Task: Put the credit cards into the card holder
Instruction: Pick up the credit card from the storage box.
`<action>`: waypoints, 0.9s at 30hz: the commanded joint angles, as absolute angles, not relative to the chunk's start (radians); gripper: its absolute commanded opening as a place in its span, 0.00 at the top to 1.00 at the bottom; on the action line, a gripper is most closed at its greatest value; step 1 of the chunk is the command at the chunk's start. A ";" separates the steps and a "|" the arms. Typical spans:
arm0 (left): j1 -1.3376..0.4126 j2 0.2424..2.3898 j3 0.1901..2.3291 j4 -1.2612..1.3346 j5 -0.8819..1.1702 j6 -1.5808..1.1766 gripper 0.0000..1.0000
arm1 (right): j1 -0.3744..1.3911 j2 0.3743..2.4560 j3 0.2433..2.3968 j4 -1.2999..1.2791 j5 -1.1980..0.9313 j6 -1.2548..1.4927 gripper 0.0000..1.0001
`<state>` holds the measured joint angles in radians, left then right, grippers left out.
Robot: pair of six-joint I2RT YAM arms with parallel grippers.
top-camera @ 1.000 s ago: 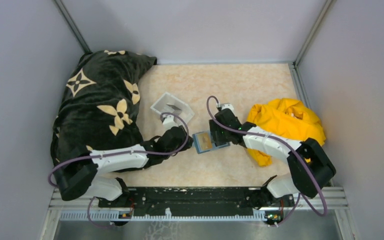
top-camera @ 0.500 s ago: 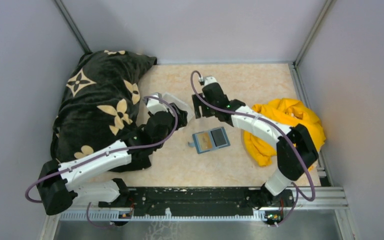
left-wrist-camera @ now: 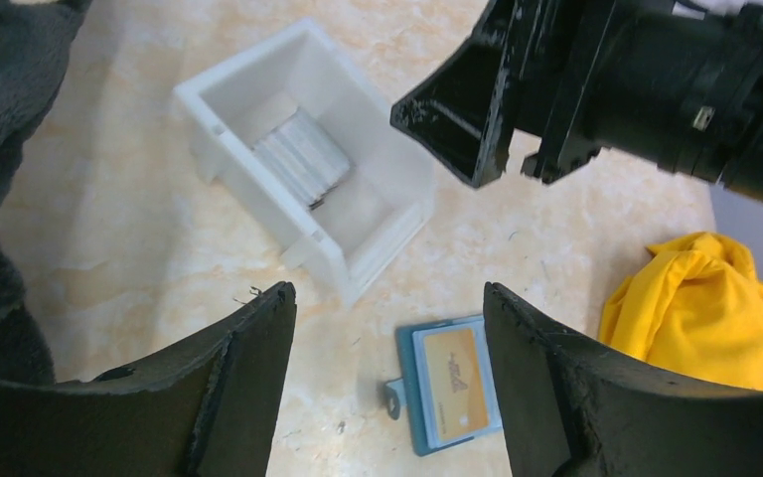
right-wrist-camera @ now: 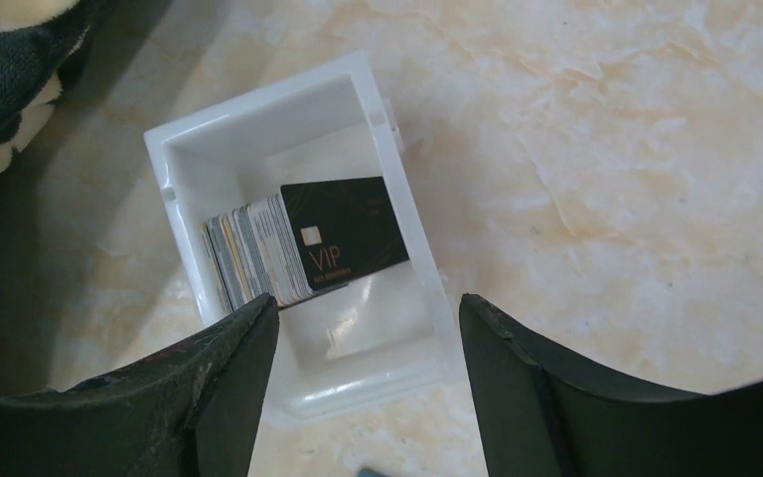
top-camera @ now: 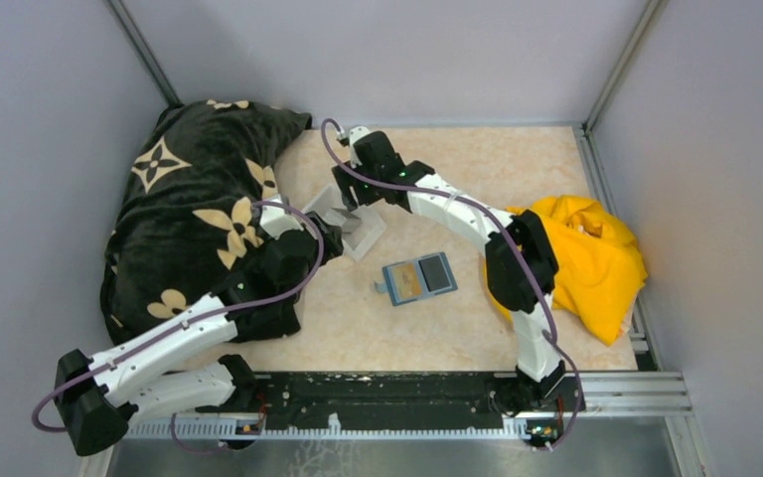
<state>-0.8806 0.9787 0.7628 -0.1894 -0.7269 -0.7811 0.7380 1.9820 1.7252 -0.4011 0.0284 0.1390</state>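
Spread wide and empty, the right gripper (right-wrist-camera: pixel 368 303) hangs directly over the white tray (top-camera: pixel 363 240) toward the back left of the table (top-camera: pixel 497 169). Past its two black fingers I look straight down into the tray. The left gripper (left-wrist-camera: pixel 387 290) sits just at the tray's near side. Its fingers are parted as well, with nothing between them. The two tools are close together, and the right one's black head crosses the upper corner of the left wrist view.

A black blanket (top-camera: pixel 199 219) with cream flower shapes is heaped along the left side. Its edge lies close by the tray, and the left arm passes over it. A crumpled yellow cloth (top-camera: pixel 576 248) lies on the right, with the right arm's elbow hanging over its left edge. Purple cables loop off both arms. Nothing lies over the tray's open top apart from the right gripper above it.

Inside the tray a stack of credit cards (right-wrist-camera: pixel 248 260) leans on edge, thin pale edges packed side by side. A black card (right-wrist-camera: pixel 343 238) marked VIP lies on the front of the stack, face up.

The card holder (left-wrist-camera: pixel 407 383) lies open and flat on the bare table, on the near right of the tray, near it but not touching. It is teal-blue, with a yellow-tan card (top-camera: pixel 406 281) on its left half and a grey card (top-camera: pixel 436 273) on its right half. I cannot tell whether these are tucked into slots.
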 commanded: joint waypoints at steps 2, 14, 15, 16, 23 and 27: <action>-0.875 0.936 0.695 -0.236 -0.728 -0.838 0.25 | 0.770 2.085 1.893 -0.463 -0.043 0.101 0.33; -0.864 0.910 0.637 -0.226 -0.712 -0.864 0.25 | 0.797 2.228 2.047 -0.520 -0.074 0.105 0.35; -0.863 0.907 0.633 -0.223 -0.711 -0.865 0.25 | 0.796 2.235 2.050 -0.522 -0.076 0.106 0.35; -0.863 0.905 0.630 -0.220 -0.710 -0.865 0.25 | 0.797 2.241 2.055 -0.523 -0.079 0.107 0.35; -0.853 0.902 0.623 -0.214 -0.702 -0.861 0.25 | 0.783 2.277 2.069 -0.510 -0.117 0.126 0.36; -0.843 0.899 0.618 -0.207 -0.696 -0.853 0.25 | 0.767 2.283 2.065 -0.490 -0.136 0.150 0.37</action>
<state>-0.8547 0.9173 0.6312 -0.2241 -0.7059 -0.8597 0.7822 2.2848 2.0232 -0.5327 -0.1047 0.1242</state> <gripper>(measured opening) 0.753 0.635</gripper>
